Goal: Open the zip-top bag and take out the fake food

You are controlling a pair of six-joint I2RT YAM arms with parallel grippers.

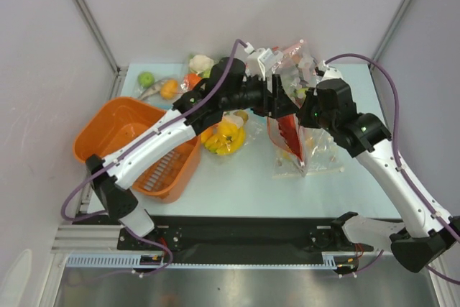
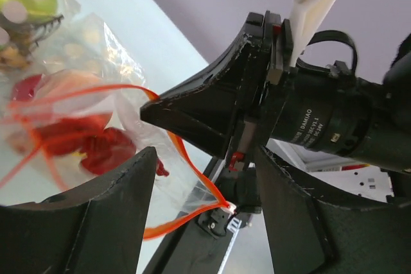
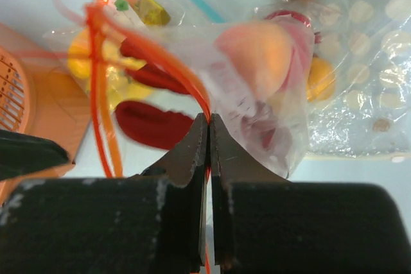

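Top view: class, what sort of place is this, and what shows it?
Likely a robot lab bench: two arms bolted to a table, blank walls around, toy food in a bag.

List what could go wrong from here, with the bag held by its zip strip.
1. The right gripper pinches only a thin bit of the zip strip. The toy food weighing down the bag may pull the strip loose.
2. The left gripper is open right beside the right one. If it closes there, it may strike those fingers or catch both sides of the strip, leaving the mouth shut.
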